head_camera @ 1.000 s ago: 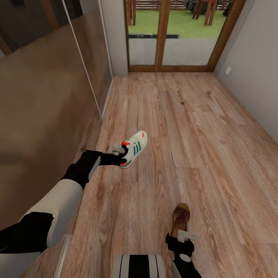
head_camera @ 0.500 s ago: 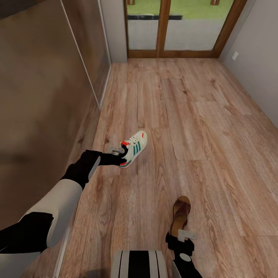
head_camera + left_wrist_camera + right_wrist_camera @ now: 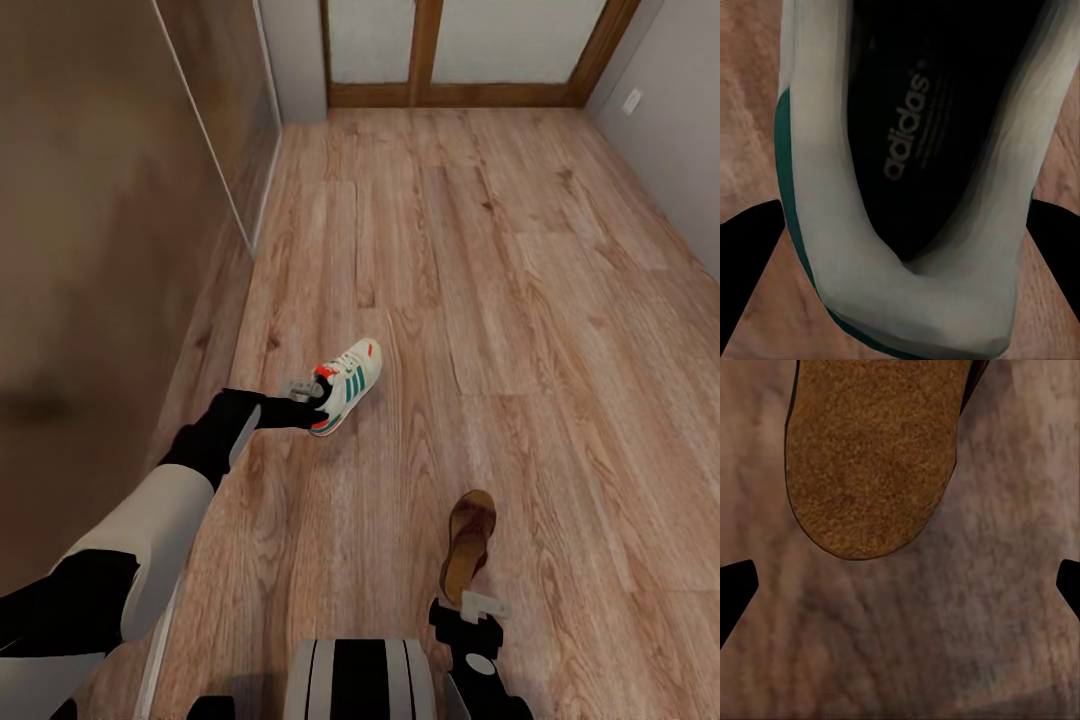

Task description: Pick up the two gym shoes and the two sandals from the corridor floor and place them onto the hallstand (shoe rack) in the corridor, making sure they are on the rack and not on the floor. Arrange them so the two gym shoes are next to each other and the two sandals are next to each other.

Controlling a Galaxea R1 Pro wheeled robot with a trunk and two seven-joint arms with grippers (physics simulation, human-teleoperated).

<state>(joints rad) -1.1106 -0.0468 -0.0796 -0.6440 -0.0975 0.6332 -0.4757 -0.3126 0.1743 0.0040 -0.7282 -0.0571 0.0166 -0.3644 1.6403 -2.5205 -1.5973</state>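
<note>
One white gym shoe [image 3: 350,382] with green stripes and a red patch is at the centre of the corridor floor [image 3: 520,300]. My left gripper [image 3: 312,398] is shut on its heel. In the left wrist view the gym shoe's [image 3: 907,150] dark insole and white heel collar sit between the two black fingers [image 3: 750,247]. A brown sandal [image 3: 470,540] lies on the planks just ahead of my right gripper [image 3: 478,603]. In the right wrist view the sandal's [image 3: 870,457] rounded heel end lies ahead of the right gripper [image 3: 900,585], whose fingertips stand wide apart with only floor between them.
A brown glossy sliding panel [image 3: 100,200] runs along the left side. A wood-framed glass door [image 3: 425,50] closes the far end, and a grey wall [image 3: 680,150] bounds the right. My own base [image 3: 360,680] shows at the bottom edge.
The whole picture has shifted: door and floor slid upward, so the camera moved. The gym shoe kept its place at my left gripper. The sandal now lies slightly farther ahead of my right gripper.
</note>
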